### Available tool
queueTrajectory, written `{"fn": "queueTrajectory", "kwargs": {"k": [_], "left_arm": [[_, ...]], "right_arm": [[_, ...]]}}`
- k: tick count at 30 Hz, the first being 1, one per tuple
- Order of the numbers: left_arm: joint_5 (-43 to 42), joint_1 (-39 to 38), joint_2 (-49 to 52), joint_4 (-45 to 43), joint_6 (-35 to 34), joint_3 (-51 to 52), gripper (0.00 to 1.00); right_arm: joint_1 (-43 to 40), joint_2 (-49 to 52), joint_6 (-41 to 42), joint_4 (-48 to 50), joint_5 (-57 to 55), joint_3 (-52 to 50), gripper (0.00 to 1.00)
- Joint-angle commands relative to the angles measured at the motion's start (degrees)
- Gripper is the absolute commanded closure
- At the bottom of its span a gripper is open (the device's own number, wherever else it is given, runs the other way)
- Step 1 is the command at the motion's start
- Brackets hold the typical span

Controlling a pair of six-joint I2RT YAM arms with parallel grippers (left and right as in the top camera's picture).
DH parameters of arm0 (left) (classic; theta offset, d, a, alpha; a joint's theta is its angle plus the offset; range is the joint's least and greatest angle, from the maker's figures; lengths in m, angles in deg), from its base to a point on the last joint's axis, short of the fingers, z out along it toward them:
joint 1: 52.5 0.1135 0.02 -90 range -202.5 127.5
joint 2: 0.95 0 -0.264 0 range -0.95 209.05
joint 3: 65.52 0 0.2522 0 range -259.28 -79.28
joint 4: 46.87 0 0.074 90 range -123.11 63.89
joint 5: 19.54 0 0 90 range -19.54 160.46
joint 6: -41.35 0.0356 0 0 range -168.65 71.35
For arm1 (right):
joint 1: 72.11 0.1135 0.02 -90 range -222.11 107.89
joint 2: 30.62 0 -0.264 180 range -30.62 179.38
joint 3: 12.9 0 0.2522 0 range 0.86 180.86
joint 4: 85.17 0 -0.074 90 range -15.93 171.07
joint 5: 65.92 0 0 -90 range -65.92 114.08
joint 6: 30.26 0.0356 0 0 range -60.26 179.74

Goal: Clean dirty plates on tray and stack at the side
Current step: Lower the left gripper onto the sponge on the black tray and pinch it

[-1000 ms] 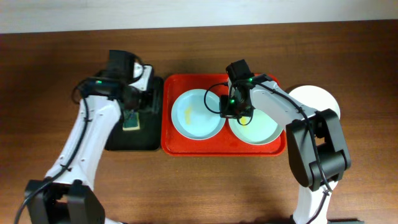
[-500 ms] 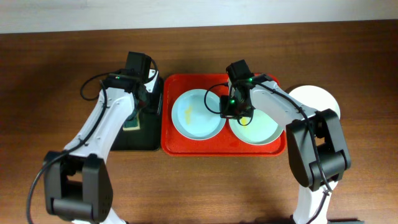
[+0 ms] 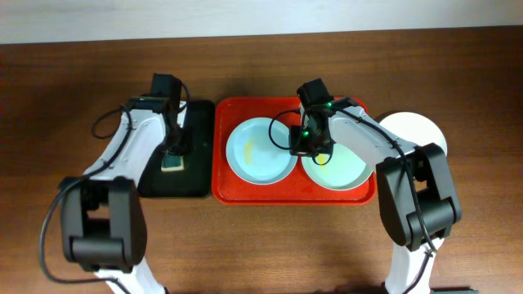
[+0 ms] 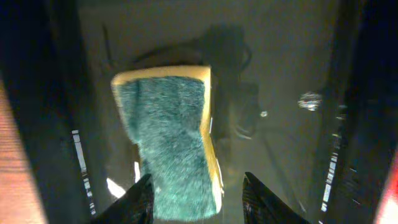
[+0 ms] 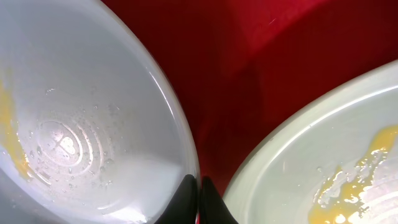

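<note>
On wooden table (image 3: 270,245): straddles sponge (image 4: 171,137) with left gripper (image 4: 202,202) parted, pinches blue plate (image 5: 81,112) rim with right gripper (image 5: 198,196) closed. Risks slipping off glossy rim, knocking green plate (image 5: 323,162).

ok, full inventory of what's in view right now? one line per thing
brown wooden table: 1, brown, under everything
red rectangular plastic tray: 1, red, table centre
pale blue round glossy plate: 1, pale blue with yellow smear, left half of red tray
pale green round glossy plate: 1, pale green with yellow smear, right half of red tray
white round plate: 1, white, on table right of red tray
black rectangular tray: 1, black, left of red tray
rectangular sponge: 1, green top, yellow body, lying in black tray
left gripper: 1, black, open, fingers either side of sponge
right gripper: 1, black, shut on blue plate's right rim
</note>
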Motion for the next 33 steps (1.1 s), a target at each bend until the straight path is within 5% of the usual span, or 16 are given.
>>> {"fn": "queueTrajectory", "kwargs": {"k": [1, 27, 32, 33], "left_arm": [[0.22, 1.4, 2.58, 0.13, -0.57, -0.02, 0.58], [-1.68, 4.0, 6.64, -3.37, -0.59, 0.02, 0.61], [-2.38, 4.39, 6.64, -3.34, -0.59, 0.02, 0.77], [-2.69, 4.39, 6.64, -3.37, -0.59, 0.02, 0.7]], "right_arm": [[0.37, -1.05, 0.24, -0.85, -3.06, -0.48, 0.96], [0.37, -1.05, 0.24, -0.83, -3.06, -0.48, 0.96], [0.37, -1.05, 0.24, -0.74, -3.06, -0.48, 0.96], [0.37, -1.05, 0.24, -0.74, -3.06, -0.48, 0.96]]}}
